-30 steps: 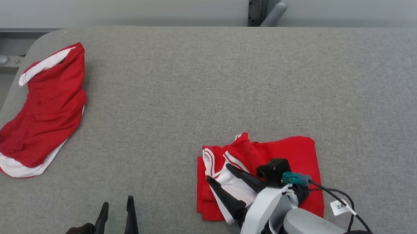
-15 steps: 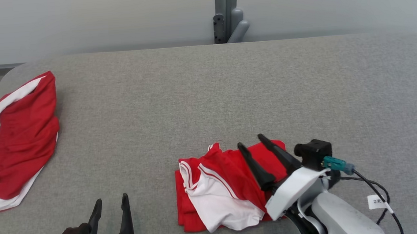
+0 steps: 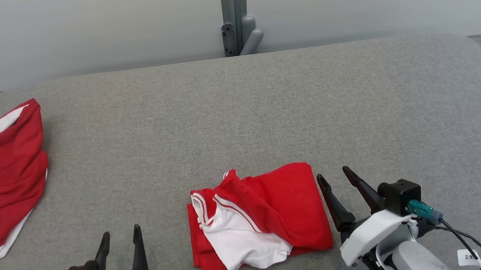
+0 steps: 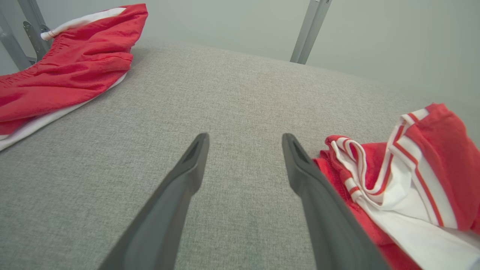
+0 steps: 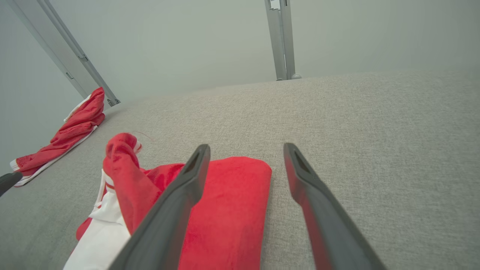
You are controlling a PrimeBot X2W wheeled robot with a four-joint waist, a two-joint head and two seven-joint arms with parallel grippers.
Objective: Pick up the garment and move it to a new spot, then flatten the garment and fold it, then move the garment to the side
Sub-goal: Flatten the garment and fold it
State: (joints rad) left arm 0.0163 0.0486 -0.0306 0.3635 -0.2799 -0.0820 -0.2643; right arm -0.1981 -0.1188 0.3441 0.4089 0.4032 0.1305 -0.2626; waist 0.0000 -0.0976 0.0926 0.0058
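The folded red and white fabric garment lies near the front of the grey cloth-covered table, roughly centred. Its red panel is flat and its white-trimmed portion is bunched on the left half; I judge the fold untidy but complete. My right claw stands just beside its right edge, not touching, fingers spread wide and empty, placed, I judge, to take the bundle aside. My left claw sits front-left, equally wide, holding nothing, well apart. A second red and white garment occupies the far left edge.
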